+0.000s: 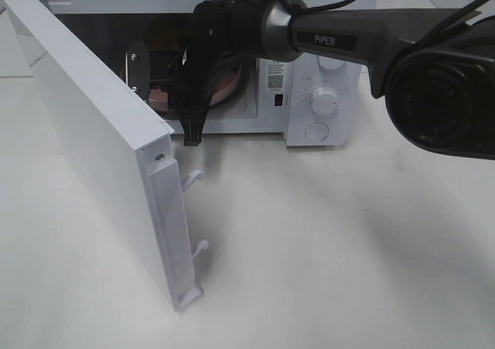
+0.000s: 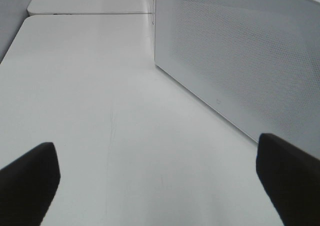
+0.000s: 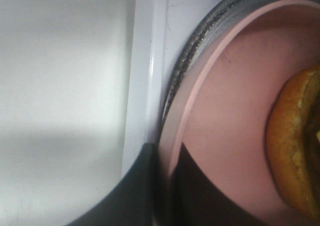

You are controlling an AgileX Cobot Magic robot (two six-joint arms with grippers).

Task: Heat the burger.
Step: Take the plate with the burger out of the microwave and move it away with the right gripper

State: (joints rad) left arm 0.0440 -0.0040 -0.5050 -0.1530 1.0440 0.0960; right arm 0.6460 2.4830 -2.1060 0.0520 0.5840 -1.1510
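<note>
At the oven mouth, right arm: reaches across from the right of the high view, black wrist bent down in front of the cavity.
Right gripper: points down just at the front sill; its tip hangs below the cavity floor line in the high view. Wrist view shows both fingers pressed together on the rim of the plate, one dark finger on the outer side, one on the inner.
Left gripper: spread wide, two dark fingertips at the frame corners, nothing between them; it hovers over bare table beside the door's perforated outer face.
Burger: sits on the plate inside the oven; only an edge of the golden-brown bun shows in the right wrist view, with a sliver of yellow at the frame edge. Partly hidden behind the arm in the high view.
Plate: round, pink, raised lip; lies on the glass turntable, its near rim close to the sill.
Oven: white, with a dial, a round button under it and a small QR label.
Door: swung fully open to the left, two white latch hooks jutting from its free edge.
In the way: the right arm covers most of the cavity opening.
Table: white, matte.
</note>
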